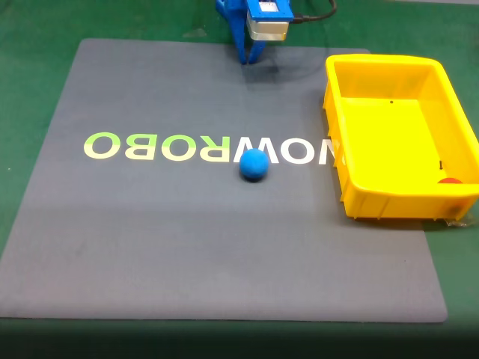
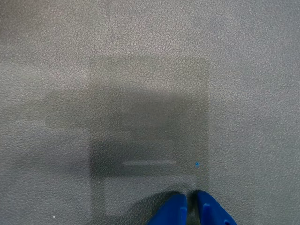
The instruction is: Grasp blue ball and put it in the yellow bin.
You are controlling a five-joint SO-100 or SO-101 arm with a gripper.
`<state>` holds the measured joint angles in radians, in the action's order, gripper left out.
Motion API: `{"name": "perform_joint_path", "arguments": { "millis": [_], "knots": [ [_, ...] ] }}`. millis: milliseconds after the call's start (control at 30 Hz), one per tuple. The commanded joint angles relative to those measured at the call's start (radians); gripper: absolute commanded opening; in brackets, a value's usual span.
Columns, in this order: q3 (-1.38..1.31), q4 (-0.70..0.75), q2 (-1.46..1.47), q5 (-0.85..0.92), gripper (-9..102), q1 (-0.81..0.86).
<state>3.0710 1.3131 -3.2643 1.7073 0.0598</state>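
One blue ball (image 1: 254,164) sits on the grey mat (image 1: 150,247), touching the lower edge of the white lettering (image 1: 209,148) near the mat's middle. One yellow bin (image 1: 352,120) stands at the mat's right edge in the fixed view, well apart from the ball, with one small red object (image 1: 450,180) in its near right corner. My jaws (image 2: 191,208) are nearly closed, holding nothing, just above the mat's far edge on the green desk (image 1: 37,45).
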Motion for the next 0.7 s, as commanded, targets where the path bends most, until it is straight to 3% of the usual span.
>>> {"name": "perform_joint_path", "arguments": {
  "millis": [0, 600, 667],
  "knots": [
    [0.031, 0.002, -0.011, -0.012, 0, 0.014],
    [0.031, 0.011, -0.035, -0.031, 0, -0.006],
    [0.031, 0.020, -0.061, -0.058, 13, -0.023]
  ]
}}
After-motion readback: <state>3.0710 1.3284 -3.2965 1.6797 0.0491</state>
